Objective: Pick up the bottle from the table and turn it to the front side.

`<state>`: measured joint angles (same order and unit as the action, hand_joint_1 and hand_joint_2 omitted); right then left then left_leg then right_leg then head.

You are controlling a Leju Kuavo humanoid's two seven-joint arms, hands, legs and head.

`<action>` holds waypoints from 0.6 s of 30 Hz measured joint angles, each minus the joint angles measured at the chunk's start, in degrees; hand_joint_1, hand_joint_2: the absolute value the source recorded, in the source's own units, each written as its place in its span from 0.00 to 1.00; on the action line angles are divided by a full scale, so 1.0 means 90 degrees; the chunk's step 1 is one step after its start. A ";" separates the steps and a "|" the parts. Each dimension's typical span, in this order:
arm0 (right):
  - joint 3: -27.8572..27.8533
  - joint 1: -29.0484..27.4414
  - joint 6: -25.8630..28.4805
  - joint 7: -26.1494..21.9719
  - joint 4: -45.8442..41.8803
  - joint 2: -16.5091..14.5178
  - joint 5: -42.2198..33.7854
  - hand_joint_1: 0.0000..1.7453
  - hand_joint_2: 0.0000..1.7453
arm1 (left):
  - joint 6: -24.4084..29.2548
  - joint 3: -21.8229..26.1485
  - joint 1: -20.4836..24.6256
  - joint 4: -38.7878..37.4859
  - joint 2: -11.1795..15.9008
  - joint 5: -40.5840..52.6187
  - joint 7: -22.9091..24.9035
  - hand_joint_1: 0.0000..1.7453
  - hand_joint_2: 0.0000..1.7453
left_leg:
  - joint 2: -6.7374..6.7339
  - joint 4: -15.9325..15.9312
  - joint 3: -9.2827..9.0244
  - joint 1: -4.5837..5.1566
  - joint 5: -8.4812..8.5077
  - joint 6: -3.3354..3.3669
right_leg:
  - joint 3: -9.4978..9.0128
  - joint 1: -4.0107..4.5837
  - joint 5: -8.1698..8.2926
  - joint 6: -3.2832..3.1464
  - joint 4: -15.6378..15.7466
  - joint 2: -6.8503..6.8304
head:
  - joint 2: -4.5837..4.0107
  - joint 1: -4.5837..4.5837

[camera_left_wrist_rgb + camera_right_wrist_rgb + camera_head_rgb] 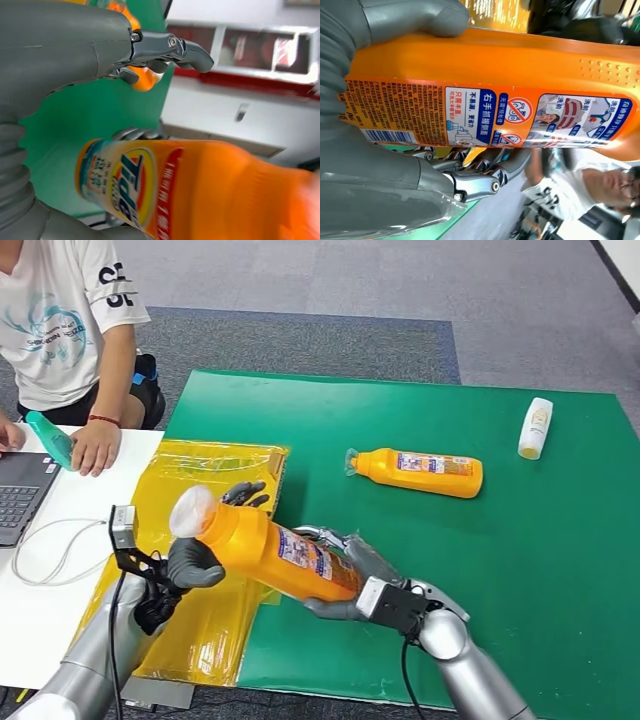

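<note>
The orange plastic detergent bottle with a clear cap (260, 545) is lifted off the green counter (528, 570), tilted cap-up between both hands. The right hand (355, 575) wraps its fingers (486, 175) around the base end, back label showing at that wrist; the left hand (189, 562) is open near the neck just below the cap. It looks rigid, smooth and probably slippery, likely weighty; the flat-sided middle seems the safest hold for rolling it.
</note>
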<state>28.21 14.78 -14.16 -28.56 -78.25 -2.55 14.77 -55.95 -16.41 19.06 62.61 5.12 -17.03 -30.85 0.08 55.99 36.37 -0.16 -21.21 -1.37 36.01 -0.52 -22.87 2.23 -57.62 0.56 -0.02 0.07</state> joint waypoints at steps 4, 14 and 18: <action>0.0210 0.0140 0.0018 -0.0035 0.0064 -0.0039 0.0034 1.00 1.00 | -0.0047 -0.0444 0.0239 -0.0280 0.0230 -0.0021 0.0005 0.00 1.00 | 0.0000 0.0000 0.0000 0.0000 0.0000 0.0000 | 0.0000 0.0000 0.0000 0.0000 0.0000 0.0000 | 0.0001 0.0000; 0.0417 0.0393 0.0075 -0.0050 0.0290 -0.0114 -0.0041 1.00 1.00 | -0.0007 -0.1177 0.0767 -0.0626 0.0516 -0.0158 0.0079 0.00 1.00 | 0.0000 0.0000 0.0000 0.0000 0.0002 0.0001 | 0.0000 0.0000 0.0001 0.0000 -0.0001 0.0000 | 0.0001 0.0000; 0.0428 0.0448 0.0092 -0.0055 0.0389 -0.0127 -0.0042 1.00 1.00 | 0.0033 -0.1292 0.0855 -0.0698 0.0541 -0.0198 0.0078 0.00 1.00 | 0.0000 0.0000 0.0000 0.0000 0.0002 0.0001 | 0.0001 0.0000 0.0001 0.0000 0.0000 0.0000 | 0.0000 0.0000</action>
<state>32.06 18.81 -13.33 -29.05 -74.74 -3.69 14.40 -55.65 -28.04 26.75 56.33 9.98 -18.81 -30.15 0.09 55.99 36.38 -0.16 -21.20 -1.36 36.02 -0.52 -22.87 2.23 -57.62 0.55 -0.02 0.07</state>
